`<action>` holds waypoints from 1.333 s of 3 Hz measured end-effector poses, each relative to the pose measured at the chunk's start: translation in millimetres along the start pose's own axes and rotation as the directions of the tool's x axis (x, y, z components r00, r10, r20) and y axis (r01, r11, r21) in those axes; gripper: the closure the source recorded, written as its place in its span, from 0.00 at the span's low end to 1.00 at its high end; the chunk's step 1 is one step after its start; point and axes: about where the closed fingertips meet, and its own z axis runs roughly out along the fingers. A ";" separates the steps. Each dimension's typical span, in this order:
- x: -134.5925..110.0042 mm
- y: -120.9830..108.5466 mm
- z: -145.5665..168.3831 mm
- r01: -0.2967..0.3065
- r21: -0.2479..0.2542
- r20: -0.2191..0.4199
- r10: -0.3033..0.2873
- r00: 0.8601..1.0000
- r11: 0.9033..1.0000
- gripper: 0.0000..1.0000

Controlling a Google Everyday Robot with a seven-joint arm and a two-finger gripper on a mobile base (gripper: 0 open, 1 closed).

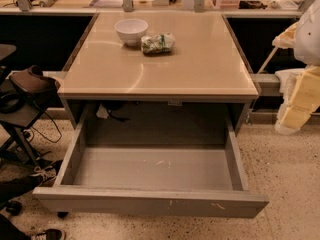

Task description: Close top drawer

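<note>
The top drawer (150,200) is a wide grey metal tray pulled far out from under the beige cabinet top (165,59). Its flat front faces me and has small white scratches toward the right. The tray inside looks empty. My gripper (296,115) shows as pale yellow and white parts at the right edge of the view. It hangs above the floor, to the right of the cabinet and apart from the drawer.
A white bowl (131,31) and a green-white snack bag (157,43) sit at the back of the cabinet top. A black chair with a bag (27,91) stands at the left, with a person's shoes (46,173) beside the drawer. Speckled floor lies around.
</note>
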 end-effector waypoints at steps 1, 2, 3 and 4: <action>0.0 0.0 0.0 0.000 0.000 0.000 0.000 1.000 1.000 0.00; -0.4 12.0 8.7 0.015 0.010 0.012 -0.015 1.000 1.000 0.00; -13.3 52.3 24.3 0.054 0.029 0.098 -0.057 0.994 0.998 0.00; -39.1 104.5 43.7 0.035 0.056 0.213 -0.046 0.976 0.998 0.00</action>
